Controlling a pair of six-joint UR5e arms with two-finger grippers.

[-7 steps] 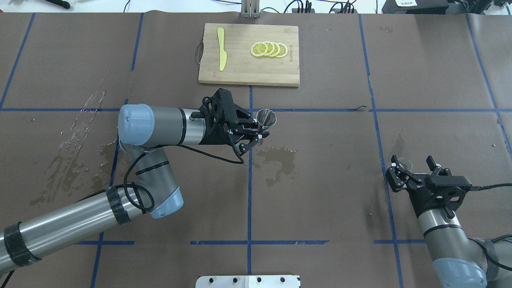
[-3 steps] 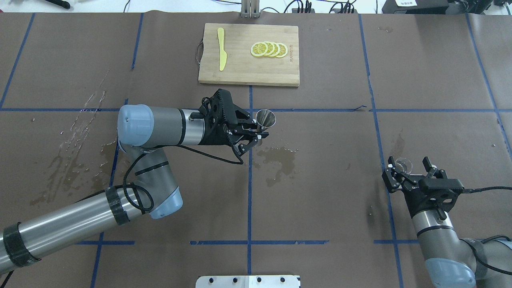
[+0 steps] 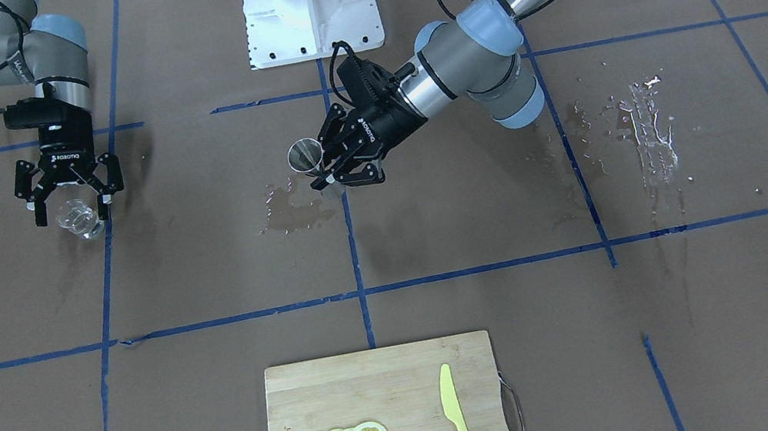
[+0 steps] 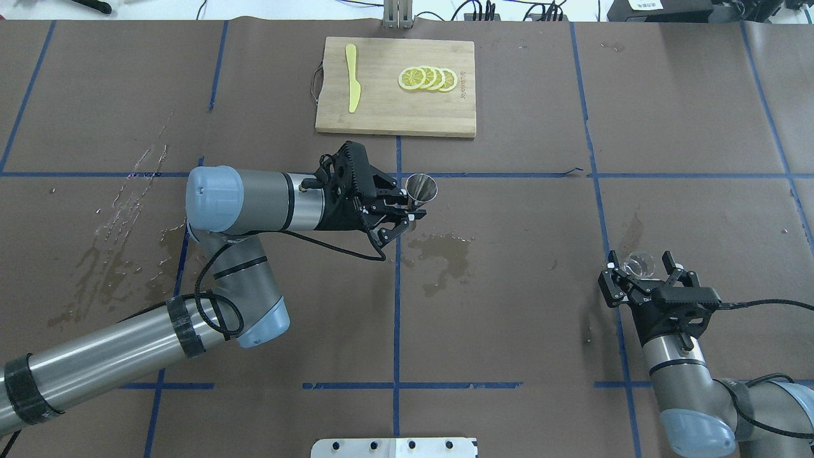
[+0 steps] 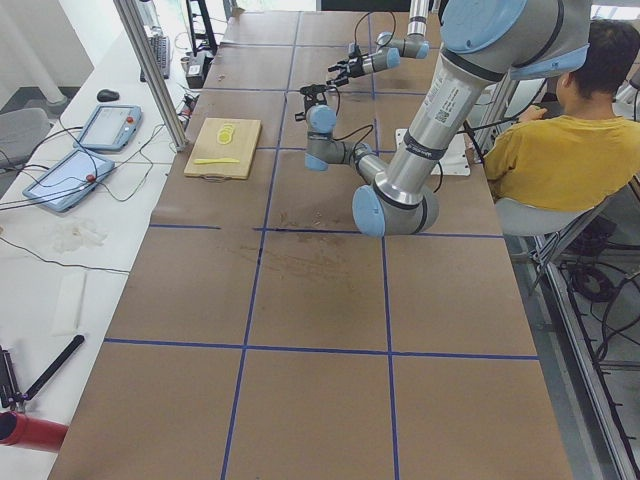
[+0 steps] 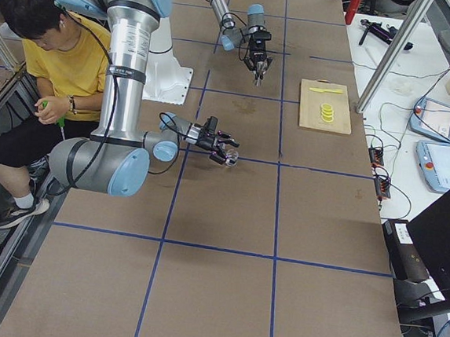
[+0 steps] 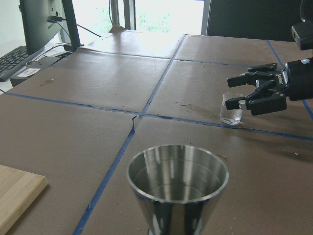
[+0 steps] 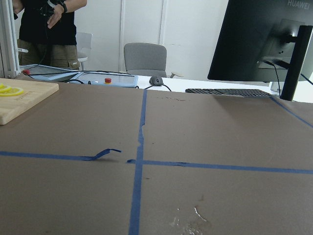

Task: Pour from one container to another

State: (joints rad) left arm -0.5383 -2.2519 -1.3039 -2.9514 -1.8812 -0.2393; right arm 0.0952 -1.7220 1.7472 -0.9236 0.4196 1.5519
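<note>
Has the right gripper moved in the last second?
Yes. In the overhead view the right gripper has shifted toward the view's left, its left finger now over the blue tape line.

A bamboo cutting board point(image 4: 394, 117) on the bench point(image 4: 509, 318) carries four overlapping lemon slices point(image 4: 427, 79) and a yellow knife point(image 4: 352, 76), well apart. Wet stains point(image 4: 442, 251) mark the bench's middle.

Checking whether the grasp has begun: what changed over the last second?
The right gripper shifted slightly toward the robot's left and turned to square up. It is open, with the clear glass between its fingers, not closed on it. The glass stayed standing on the table. The left gripper kept the steel jigger clamped upright and hardly moved. The cutting board is unchanged.
</note>
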